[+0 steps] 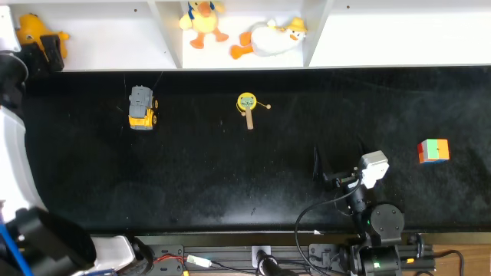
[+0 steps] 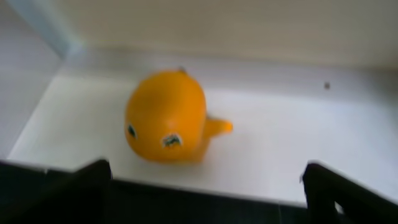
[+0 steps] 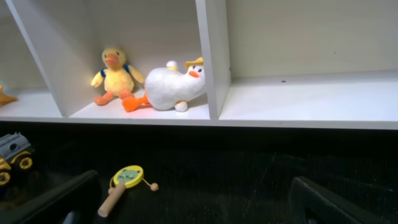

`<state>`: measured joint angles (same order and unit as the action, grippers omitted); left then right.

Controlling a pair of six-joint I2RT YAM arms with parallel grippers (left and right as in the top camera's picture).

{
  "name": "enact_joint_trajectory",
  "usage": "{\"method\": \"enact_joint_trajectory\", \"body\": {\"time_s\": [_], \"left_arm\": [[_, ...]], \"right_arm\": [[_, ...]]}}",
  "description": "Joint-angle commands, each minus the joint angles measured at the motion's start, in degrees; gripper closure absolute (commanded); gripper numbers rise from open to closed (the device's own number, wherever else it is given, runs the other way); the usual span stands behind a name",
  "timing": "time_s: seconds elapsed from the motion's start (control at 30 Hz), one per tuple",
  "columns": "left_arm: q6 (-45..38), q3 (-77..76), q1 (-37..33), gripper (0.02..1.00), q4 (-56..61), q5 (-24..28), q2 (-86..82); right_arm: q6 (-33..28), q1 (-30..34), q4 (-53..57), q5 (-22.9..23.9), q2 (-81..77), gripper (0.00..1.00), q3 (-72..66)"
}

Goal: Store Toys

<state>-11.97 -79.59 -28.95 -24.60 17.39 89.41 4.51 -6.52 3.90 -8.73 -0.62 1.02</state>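
Note:
An orange plush toy (image 2: 166, 117) lies on the white floor of the shelf's left compartment (image 2: 298, 143); it also shows as the orange toy (image 1: 34, 29) from above. My left gripper (image 2: 205, 190) stands open just in front of it, with nothing between the fingers (image 2: 87, 177). On the black table lie a grey-and-yellow toy truck (image 1: 142, 107), a yellow rattle drum (image 1: 248, 106) and a colourful cube (image 1: 433, 151). My right gripper (image 3: 199, 205) is open and empty well above the table at the front right, facing the shelf, with the rattle (image 3: 127, 180) ahead of it.
A yellow duck (image 1: 203, 19) and a white goose (image 1: 268, 38) occupy the middle compartment (image 3: 155, 112). The right compartment's floor (image 3: 311, 99) is bare white. The right arm (image 1: 370, 172) stands near the table's front edge, with cables behind it.

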Motion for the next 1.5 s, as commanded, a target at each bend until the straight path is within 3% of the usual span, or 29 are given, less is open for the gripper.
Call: {"method": "enact_joint_trajectory", "body": {"time_s": [0.03, 0.2, 0.33, 1.0, 1.3, 1.5], "left_arm": [[0.0, -1.5, 0.1, 0.020, -4.3, 0.5, -5.1], [0.0, -1.5, 0.1, 0.023, -10.7, 0.2, -11.2], [0.1, -1.5, 0.1, 0.020, -16.7, -3.3, -16.8], [1.8, -1.4, 0.1, 0.020, -50.4, -5.1, -47.9], [1.4, 1.5, 0.1, 0.018, -54.7, -5.9, -54.3], [0.8, 13.3, 0.1, 0.023, -47.4, -5.0, -54.3]], "right_arm": [[0.4, -0.2, -0.3, -0.2, 0.4, 0.005, -0.7], [0.4, -0.2, -0.3, -0.2, 0.4, 0.005, -0.7], [0.4, -0.2, -0.3, -0.2, 0.4, 0.005, -0.7], [0.4, -0.2, -0.3, -0.2, 0.4, 0.005, -0.7], [0.4, -0.2, -0.3, -0.2, 0.4, 0.005, -0.7], [0.4, -0.2, -0.3, -0.2, 0.4, 0.005, -0.7]]}}
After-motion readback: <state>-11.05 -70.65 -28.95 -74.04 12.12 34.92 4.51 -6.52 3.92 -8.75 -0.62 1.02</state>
